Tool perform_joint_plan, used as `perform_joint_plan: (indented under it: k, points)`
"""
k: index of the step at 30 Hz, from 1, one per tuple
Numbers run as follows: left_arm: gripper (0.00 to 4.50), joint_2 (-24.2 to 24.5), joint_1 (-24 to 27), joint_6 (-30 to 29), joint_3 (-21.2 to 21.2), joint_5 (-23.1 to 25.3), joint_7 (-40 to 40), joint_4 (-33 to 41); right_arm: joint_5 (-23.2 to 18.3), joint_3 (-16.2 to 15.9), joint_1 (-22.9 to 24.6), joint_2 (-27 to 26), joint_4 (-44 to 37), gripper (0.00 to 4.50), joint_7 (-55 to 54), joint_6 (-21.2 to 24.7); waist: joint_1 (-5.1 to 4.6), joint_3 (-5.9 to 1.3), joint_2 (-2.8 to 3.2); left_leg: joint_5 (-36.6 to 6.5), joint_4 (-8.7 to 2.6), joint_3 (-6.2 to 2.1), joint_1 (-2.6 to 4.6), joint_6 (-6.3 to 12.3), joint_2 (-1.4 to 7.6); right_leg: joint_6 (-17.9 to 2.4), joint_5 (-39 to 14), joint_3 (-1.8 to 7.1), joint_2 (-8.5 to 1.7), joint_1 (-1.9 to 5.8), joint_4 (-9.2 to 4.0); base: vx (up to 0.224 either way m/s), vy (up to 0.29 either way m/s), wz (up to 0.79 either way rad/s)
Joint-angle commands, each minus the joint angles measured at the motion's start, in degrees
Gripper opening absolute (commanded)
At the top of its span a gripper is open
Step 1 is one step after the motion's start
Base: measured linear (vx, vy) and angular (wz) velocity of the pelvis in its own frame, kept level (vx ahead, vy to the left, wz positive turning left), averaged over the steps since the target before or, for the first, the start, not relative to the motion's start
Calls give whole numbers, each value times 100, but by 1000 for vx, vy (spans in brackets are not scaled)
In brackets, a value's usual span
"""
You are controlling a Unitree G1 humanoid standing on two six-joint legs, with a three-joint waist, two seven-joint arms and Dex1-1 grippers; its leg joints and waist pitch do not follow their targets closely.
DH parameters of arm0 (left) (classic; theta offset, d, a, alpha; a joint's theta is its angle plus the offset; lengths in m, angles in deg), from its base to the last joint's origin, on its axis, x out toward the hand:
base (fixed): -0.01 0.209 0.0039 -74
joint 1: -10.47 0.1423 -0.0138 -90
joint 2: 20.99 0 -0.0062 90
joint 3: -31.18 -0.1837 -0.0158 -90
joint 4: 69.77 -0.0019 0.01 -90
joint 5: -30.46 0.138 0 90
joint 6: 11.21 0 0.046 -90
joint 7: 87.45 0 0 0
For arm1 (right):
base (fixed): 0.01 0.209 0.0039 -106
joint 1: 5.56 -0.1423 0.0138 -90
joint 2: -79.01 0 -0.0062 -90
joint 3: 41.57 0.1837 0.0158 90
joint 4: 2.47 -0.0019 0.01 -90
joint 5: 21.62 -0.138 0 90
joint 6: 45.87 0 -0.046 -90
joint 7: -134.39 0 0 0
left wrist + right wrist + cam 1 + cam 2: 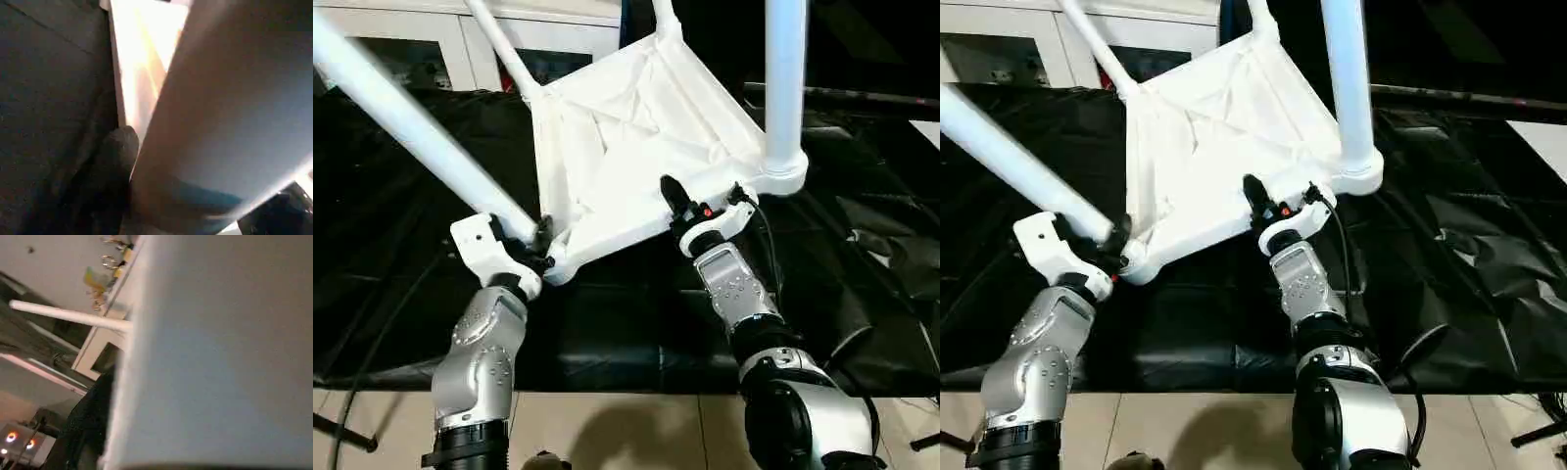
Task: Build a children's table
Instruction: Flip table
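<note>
Work table (636, 323) under crumpled black cover, front edge hanging toward tiled floor (636, 431). On it: children's table (636, 137), upside down and tilted, legs fitted in its corner sockets. Black cable trails over cover at left edge (876, 250)
</note>
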Motion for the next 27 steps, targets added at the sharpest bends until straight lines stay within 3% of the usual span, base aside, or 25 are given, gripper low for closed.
perform_joint_plan:
  k: [1,4,7,10,15,16,18,20,22,24,25,26,27]
  points:
    - [322,-249,58,-34,-30,-72,15,-141,195,-49,-146,7,-129,220,-110,-210,27,-411,-6,-322,-317,-38,160,339,216,-1314,1112,173,-376,238,-301,0,0,0]
    - [338,-221,46,314,60,71,117,-188,236,-9,-133,66,-185,216,-254,-379,43,-404,1,-330,-316,-35,164,402,223,-1290,1094,176,-380,220,-314,0,0,0]
    - [354,-237,23,735,272,-58,51,-186,289,-4,-85,142,-298,214,-342,-468,60,-390,14,-467,-332,-38,177,349,236,-1273,868,177,-389,205,-336,0,0,0]
    - [354,-199,117,1015,544,-798,-614,134,428,-5,43,302,-568,214,-431,-585,88,-384,-1,-553,-343,-22,189,215,237,-1276,689,181,-381,184,-330,0,0,0]
    - [354,-50,349,997,554,-1300,-1207,487,556,-11,230,460,-890,213,-609,-696,133,-373,8,-733,-355,0,216,158,250,-1145,568,175,-369,155,-339,0,0,0]
    - [354,64,444,968,577,-1422,-1378,540,610,-64,341,513,-1098,213,-666,-653,159,-372,32,-750,-356,10,221,130,246,-1081,536,180,-366,144,-340,0,0,0]
    - [354,161,512,968,590,-1503,-1501,556,645,-93,425,536,-1274,213,-701,-596,157,-371,13,-803,-368,15,223,106,251,-995,485,175,-352,146,-345,0,0,0]
    - [354,539,714,857,510,-1472,-1936,501,795,-185,623,581,-1764,212,-754,-466,204,-360,48,-969,-392,16,241,4,244,-812,251,186,-350,120,-379,0,0,0]
    - [391,1014,951,732,200,-1199,-2484,462,838,-200,749,609,-2142,212,-880,-354,211,-357,38,-987,-417,5,248,-71,231,-553,73,189,-330,105,-400,0,0,0]
    - [391,1353,1117,648,-60,-974,-2836,432,887,-250,845,654,-2398,212,-966,-254,208,-354,59,-1168,-435,16,277,-185,238,-467,-108,196,-325,70,-415,0,0,0]
    - [398,1761,1289,632,-393,-656,-3203,421,1059,-376,991,763,-2744,212,-1061,-157,215,-334,78,-1330,-459,7,281,-297,239,-433,-314,203,-332,48,-439,0,0,0]
    - [411,1761,1289,632,-393,-656,-3203,421,1059,-376,991,763,-2744,212,-1061,-157,217,-337,75,-1334,-469,-1,278,-317,240,-378,-371,205,-328,52,-443,0,0,0]
    - [424,2042,1375,727,-647,-375,-3414,439,1178,-475,1120,861,-3051,212,-1161,-35,186,-333,81,-1417,-491,-10,252,-394,232,-339,-467,203,-328,59,-430,0,0,0]
